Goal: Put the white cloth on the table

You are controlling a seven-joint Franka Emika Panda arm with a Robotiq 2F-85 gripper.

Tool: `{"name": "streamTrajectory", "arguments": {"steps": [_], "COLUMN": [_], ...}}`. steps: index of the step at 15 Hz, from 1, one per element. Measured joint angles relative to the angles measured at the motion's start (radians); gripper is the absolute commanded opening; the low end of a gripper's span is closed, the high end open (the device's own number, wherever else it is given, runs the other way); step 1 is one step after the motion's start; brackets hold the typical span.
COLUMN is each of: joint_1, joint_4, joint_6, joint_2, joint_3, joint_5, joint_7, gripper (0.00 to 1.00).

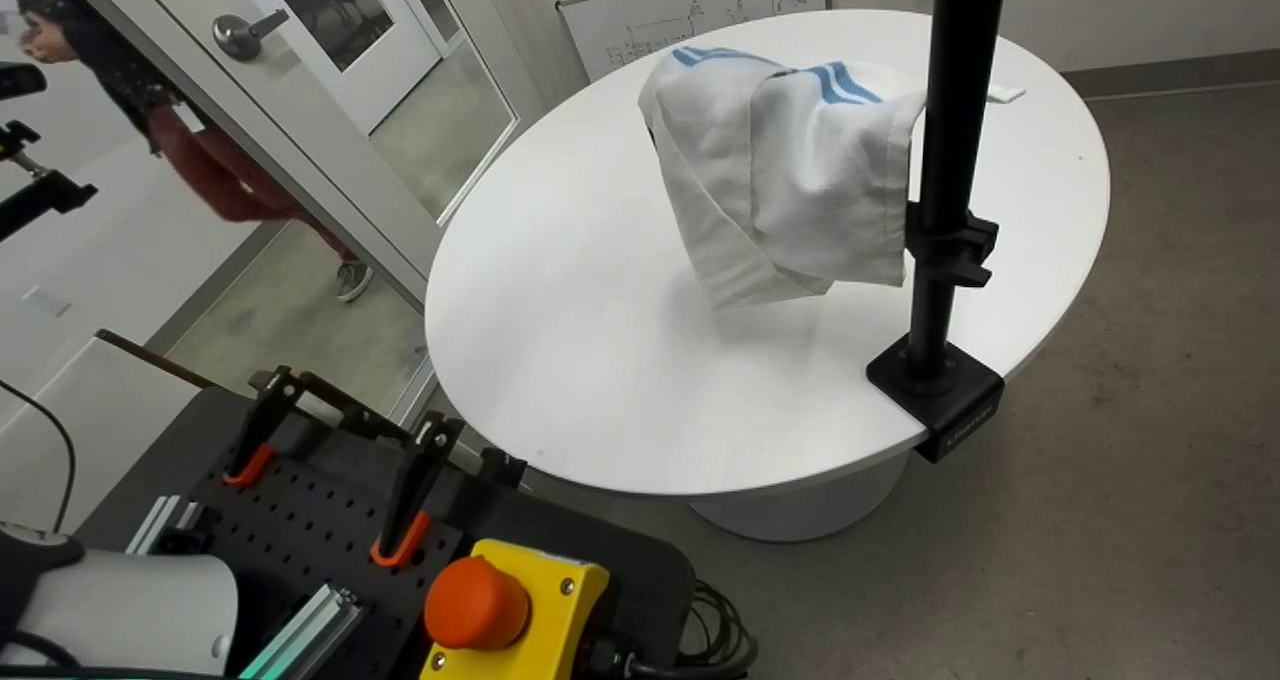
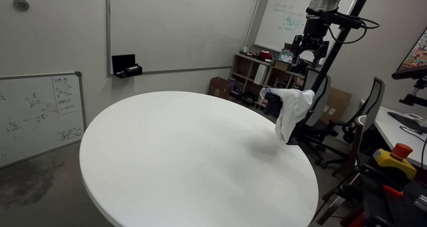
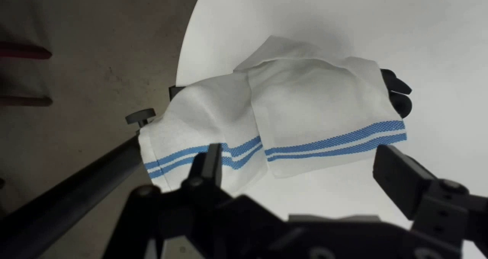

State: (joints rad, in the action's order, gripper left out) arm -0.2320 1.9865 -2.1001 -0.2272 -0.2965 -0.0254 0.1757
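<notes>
The white cloth [image 1: 790, 180] with blue stripes hangs draped over a black object [image 2: 273, 104] on the black pole [image 1: 950, 110], raised above the round white table [image 1: 560, 360]. It also shows in an exterior view [image 2: 293, 108] and in the wrist view [image 3: 316, 95]. Its lower end hangs near the table edge; I cannot tell whether it touches the tabletop. My gripper [image 2: 305, 60] is above the cloth, apart from it, with fingers wide apart and nothing between them. In the wrist view the gripper [image 3: 297, 150] fingertips overlap the striped end from above. The cloth hides most of the black object.
The pole's clamp base [image 1: 935, 385] grips the table edge. A yellow emergency-stop box [image 1: 540, 600] and black clamps [image 1: 415, 480] sit on a dark cart beside the table. Office chairs [image 2: 373, 100] and a shelf [image 2: 253, 70] stand behind the pole.
</notes>
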Motion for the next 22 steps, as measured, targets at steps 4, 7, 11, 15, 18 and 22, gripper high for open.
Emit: {"name": "streamTrajectory", "arguments": {"steps": [4, 7, 11, 15, 18, 22], "joint_1": [-0.002, -0.006, -0.010, -0.010, -0.009, -0.009], "joint_4": [-0.015, -0.024, -0.035, -0.050, -0.052, -0.052], "joint_6": [-0.009, -0.041, -0.091, -0.107, -0.161, -0.217], "joint_2": [-0.044, -0.083, -0.146, -0.202, -0.232, -0.256], "joint_3": [-0.006, -0.016, -0.039, -0.053, -0.054, -0.054], "joint_5": [-0.007, -0.008, -0.016, -0.023, -0.023, -0.023], "joint_7": [0.089, 0.144, 0.219, 0.262, 0.276, 0.277], "gripper": [1.00, 1.00, 1.00, 1.00, 1.00, 0.68]}}
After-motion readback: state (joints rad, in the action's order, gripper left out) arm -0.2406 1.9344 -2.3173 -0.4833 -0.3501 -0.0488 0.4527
